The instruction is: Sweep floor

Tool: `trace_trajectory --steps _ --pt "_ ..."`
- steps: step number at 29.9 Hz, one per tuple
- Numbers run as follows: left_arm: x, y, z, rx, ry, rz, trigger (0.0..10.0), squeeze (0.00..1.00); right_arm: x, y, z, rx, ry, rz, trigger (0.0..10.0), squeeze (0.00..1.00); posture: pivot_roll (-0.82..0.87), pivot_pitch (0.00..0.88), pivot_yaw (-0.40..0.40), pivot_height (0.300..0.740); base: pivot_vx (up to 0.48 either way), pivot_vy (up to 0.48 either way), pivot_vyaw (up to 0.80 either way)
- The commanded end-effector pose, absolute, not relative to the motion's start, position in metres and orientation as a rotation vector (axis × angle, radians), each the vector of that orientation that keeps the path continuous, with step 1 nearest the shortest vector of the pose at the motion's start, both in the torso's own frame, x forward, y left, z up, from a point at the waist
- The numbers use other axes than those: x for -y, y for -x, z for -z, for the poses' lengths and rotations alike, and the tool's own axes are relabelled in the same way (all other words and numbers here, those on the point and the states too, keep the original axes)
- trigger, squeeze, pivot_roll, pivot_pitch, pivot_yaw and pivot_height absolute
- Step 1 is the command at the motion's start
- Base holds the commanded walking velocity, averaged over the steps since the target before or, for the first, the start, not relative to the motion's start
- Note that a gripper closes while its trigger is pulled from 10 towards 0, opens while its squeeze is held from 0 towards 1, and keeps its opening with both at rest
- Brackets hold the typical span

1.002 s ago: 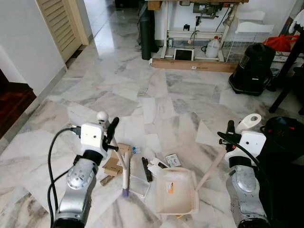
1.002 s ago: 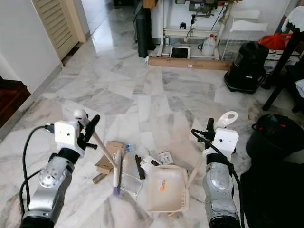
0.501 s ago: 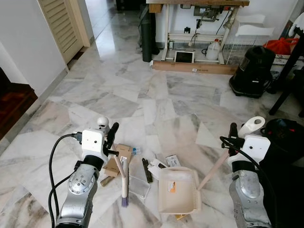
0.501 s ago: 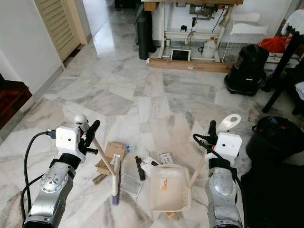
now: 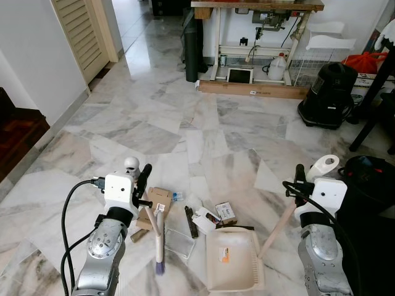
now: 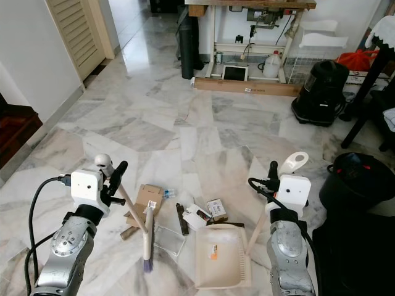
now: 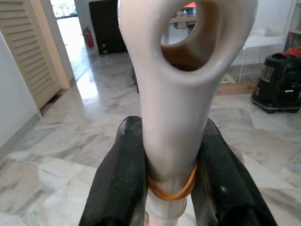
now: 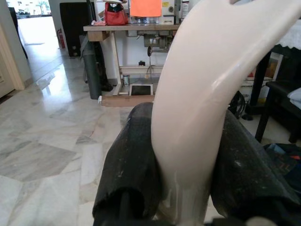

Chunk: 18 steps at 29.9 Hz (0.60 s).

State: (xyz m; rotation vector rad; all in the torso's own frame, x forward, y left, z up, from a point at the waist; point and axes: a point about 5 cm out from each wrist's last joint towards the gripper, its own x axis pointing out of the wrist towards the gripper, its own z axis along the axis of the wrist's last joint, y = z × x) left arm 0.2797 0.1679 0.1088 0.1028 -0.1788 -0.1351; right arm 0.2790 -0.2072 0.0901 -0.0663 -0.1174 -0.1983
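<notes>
The dustpan [image 5: 233, 266] has slid back from the trash [image 5: 210, 217] since a moment ago, so little is scooped yet, while the left hand [image 7: 164, 169] pinches the brush [image 5: 159, 237] handle and the right hand [image 8: 183, 179] pinches the dustpan's.

no readable text, dustpan [image 5: 233, 266] sticker and box labels too small

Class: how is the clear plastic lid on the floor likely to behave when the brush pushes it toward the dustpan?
The clear plastic lid lies flat on polished marble, so it will probably slide easily. It looks thin and light, so the brush may ride over it. It could catch on the dustpan lip.
</notes>
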Motion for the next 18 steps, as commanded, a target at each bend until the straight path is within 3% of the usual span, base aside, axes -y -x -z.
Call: trace_trajectory --steps 1,18 --pt "-0.171 -0.280 -0.121 0.240 -0.124 0.122 10.0 0.00 0.202 -0.285 -0.107 0.191 0.050 0.185 10.0 0.00 0.03 0.018 0.018 0.740 0.000 0.000 0.00" --pt "-0.167 -0.282 -0.123 0.243 -0.131 0.123 10.0 0.00 0.186 -0.289 -0.108 0.196 0.012 0.140 10.0 0.00 0.04 0.013 0.030 0.740 0.000 0.000 0.80"
